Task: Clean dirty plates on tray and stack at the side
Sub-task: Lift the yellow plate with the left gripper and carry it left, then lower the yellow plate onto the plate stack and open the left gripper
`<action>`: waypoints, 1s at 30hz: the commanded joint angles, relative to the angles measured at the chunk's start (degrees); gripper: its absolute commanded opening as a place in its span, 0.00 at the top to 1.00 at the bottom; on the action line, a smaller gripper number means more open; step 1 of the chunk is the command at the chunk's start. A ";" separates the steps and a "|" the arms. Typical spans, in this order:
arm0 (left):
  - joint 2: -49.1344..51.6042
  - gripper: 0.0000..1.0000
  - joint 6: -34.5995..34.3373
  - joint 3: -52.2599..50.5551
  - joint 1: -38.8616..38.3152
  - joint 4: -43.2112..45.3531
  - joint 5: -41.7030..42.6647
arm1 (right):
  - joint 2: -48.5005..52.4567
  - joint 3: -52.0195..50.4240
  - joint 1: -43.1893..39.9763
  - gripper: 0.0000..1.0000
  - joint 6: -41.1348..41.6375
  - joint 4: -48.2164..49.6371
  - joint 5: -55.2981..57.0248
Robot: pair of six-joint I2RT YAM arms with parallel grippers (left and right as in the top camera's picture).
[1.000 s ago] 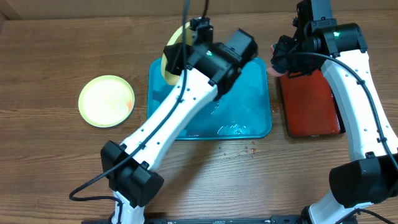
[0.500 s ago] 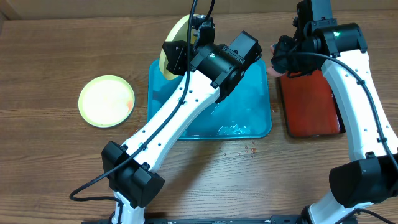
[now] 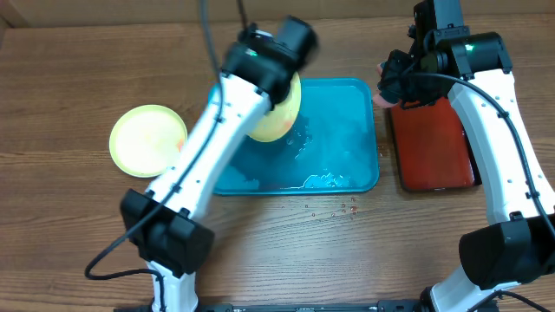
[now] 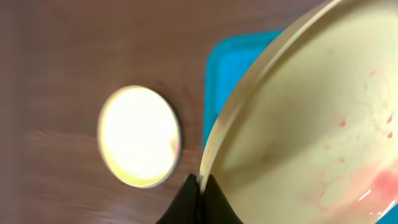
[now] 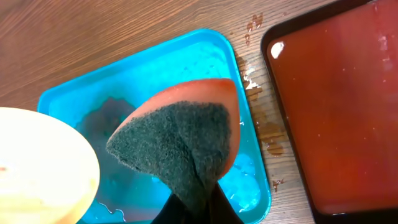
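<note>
One yellow-green plate [image 4: 298, 124] clamped edge-on in left pincer [image 4: 198, 185], over tray [image 3: 345, 104]

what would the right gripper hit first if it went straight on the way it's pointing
Most likely the turquoise tray: the right gripper, shut on the sponge, points at its wet floor, so the sponge would touch there first. Depth is unclear.

Overhead looks straight down on my whole table [image 3: 69, 251]. My left wrist camera crowds a plate [image 4: 298, 137] filling frame right; my right looks down on the tray [image 5: 155, 68], shared by all three.
</note>
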 commanded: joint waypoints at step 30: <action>-2.25 0.96 5.66 -26.62 56.87 18.88 38.03 | -0.92 0.09 -0.33 0.96 -0.33 -1.64 -0.35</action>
